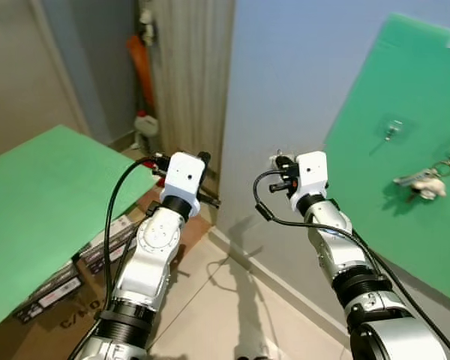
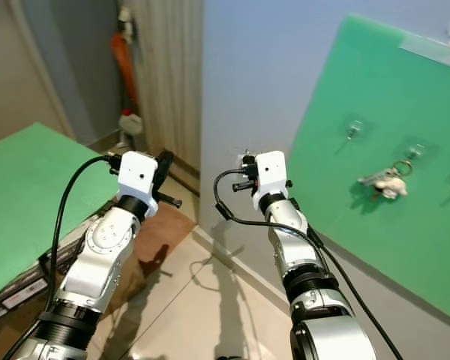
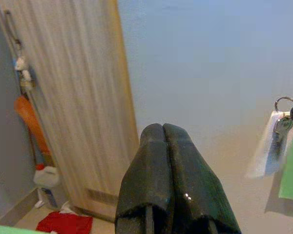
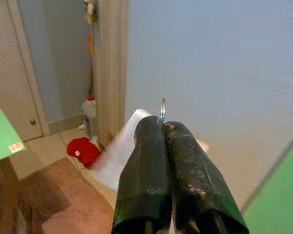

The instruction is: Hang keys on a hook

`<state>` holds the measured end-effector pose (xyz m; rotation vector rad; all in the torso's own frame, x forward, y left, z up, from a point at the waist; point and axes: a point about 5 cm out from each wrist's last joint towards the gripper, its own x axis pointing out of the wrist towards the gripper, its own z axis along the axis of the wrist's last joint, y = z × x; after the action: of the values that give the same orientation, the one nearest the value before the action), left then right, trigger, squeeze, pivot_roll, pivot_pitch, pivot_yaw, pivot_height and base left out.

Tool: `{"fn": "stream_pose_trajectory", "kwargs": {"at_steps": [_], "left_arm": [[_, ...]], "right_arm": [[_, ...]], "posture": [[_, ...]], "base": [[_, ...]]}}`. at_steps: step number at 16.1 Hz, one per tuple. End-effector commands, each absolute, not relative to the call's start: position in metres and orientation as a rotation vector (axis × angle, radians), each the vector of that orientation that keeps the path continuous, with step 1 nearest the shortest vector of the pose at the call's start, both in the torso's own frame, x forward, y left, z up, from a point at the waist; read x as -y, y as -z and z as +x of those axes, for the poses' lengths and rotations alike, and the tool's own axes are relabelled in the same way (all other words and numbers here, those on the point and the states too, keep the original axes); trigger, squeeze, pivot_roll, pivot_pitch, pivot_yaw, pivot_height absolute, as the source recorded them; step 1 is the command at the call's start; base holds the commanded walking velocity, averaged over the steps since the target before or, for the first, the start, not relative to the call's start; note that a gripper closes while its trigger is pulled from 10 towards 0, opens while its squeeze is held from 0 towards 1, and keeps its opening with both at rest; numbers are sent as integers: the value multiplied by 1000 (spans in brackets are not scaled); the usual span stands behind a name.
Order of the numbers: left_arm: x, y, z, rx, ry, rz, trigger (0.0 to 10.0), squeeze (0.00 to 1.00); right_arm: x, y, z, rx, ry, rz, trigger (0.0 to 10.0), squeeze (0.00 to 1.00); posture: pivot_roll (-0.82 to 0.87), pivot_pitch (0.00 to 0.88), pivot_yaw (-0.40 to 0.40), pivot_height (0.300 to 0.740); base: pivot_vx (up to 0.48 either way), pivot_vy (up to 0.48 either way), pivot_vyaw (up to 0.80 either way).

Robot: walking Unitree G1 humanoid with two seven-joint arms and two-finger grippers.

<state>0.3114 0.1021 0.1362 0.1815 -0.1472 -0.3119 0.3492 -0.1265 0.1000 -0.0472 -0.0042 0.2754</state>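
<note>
Both silver arms reach up from the near edge toward the pale blue wall. Right gripper (image 4: 168,129) has its black fingers pressed together on a key ring with a pale tag (image 4: 118,148) — the metal loop pokes out just above the fingertips, the tag dangling below, raised close to the wall, left of the green board (image 1: 405,112). Left gripper (image 3: 164,134) is pinched fully closed with nothing between its fingers, held up at much the same height, nearer the wooden door panel (image 3: 73,97). Over on the right, the green board leans on the wall; one hook (image 1: 392,130) sits bare, and another bunch of keys (image 1: 424,182) hangs from the hook beside it. Far left — a green worktop (image 1: 52,195), with cardboard boxes (image 1: 67,281) below on the floor.
</note>
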Motion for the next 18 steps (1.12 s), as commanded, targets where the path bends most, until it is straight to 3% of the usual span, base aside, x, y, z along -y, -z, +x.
{"fn": "stream_pose_trajectory", "kwargs": {"at_steps": [1,7,12,18], "left_arm": [[-99,-137,312,151,332,182,10000,0],[-99,-135,311,146,336,197,10000,0],[-99,-134,311,142,337,200,10000,0],[-99,-134,311,143,345,203,10000,0]], "right_arm": [[131,-104,352,10,-263,-35,10000,0],[138,-105,353,15,-231,-23,10000,0],[163,-118,362,47,-81,-86,10000,0],[159,-111,358,33,-108,-49,10000,0]], "posture": [[64,0,-50,740],[65,0,-52,740],[64,0,-53,740],[66,0,-52,740]], "base": [[0,0,-594],[0,0,-578],[0,0,-625],[0,0,-596]]}}
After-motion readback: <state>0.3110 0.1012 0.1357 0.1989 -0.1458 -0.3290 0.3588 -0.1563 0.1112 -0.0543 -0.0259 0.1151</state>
